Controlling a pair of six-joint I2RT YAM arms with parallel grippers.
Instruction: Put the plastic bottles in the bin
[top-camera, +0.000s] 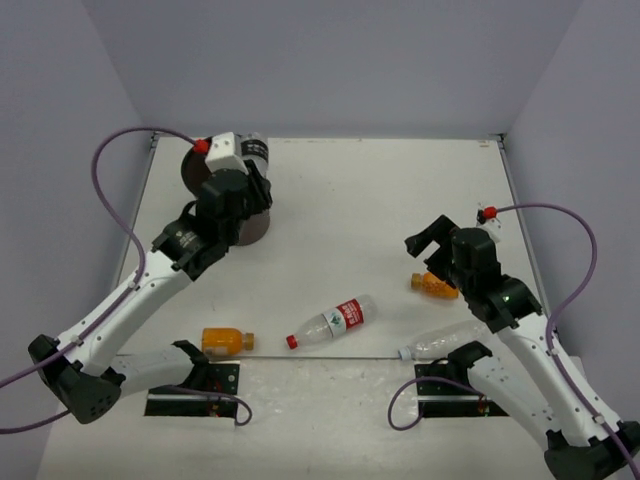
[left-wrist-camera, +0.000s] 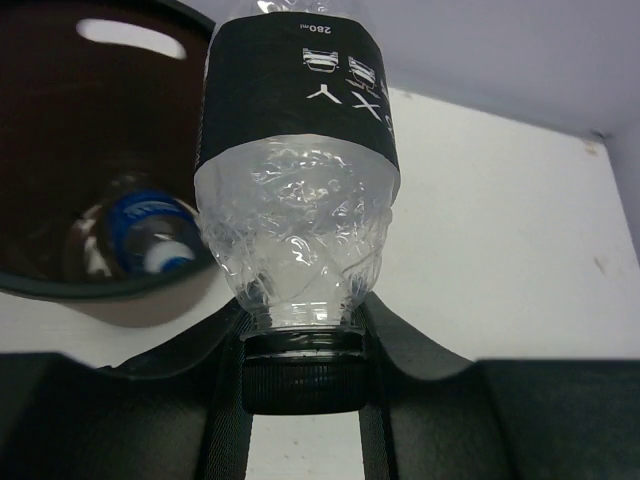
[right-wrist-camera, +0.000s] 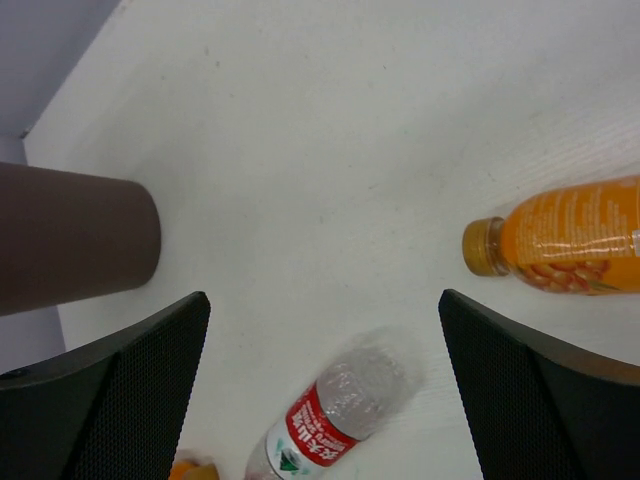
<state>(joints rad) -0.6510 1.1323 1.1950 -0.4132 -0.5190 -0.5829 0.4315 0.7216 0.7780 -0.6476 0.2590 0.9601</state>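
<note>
My left gripper (left-wrist-camera: 303, 340) is shut on the neck of the black-labelled bottle (left-wrist-camera: 298, 150), just above its black cap. It holds the bottle (top-camera: 256, 153) up at the right edge of the bin (left-wrist-camera: 100, 290), a dark brown bucket (top-camera: 200, 170). A blue-labelled bottle (left-wrist-camera: 150, 230) lies inside. My right gripper (right-wrist-camera: 322, 298) hangs open and empty (top-camera: 430, 245) above the table. The red-labelled bottle (right-wrist-camera: 340, 410) lies below it and an orange bottle (right-wrist-camera: 570, 235) lies to its right.
On the table lie the red-labelled bottle (top-camera: 330, 322), an orange bottle (top-camera: 437, 285) by the right arm, another orange bottle (top-camera: 226, 340) near the left base and a plain clear bottle (top-camera: 440, 342) at the near right. The bin's side (right-wrist-camera: 70, 235) shows in the right wrist view.
</note>
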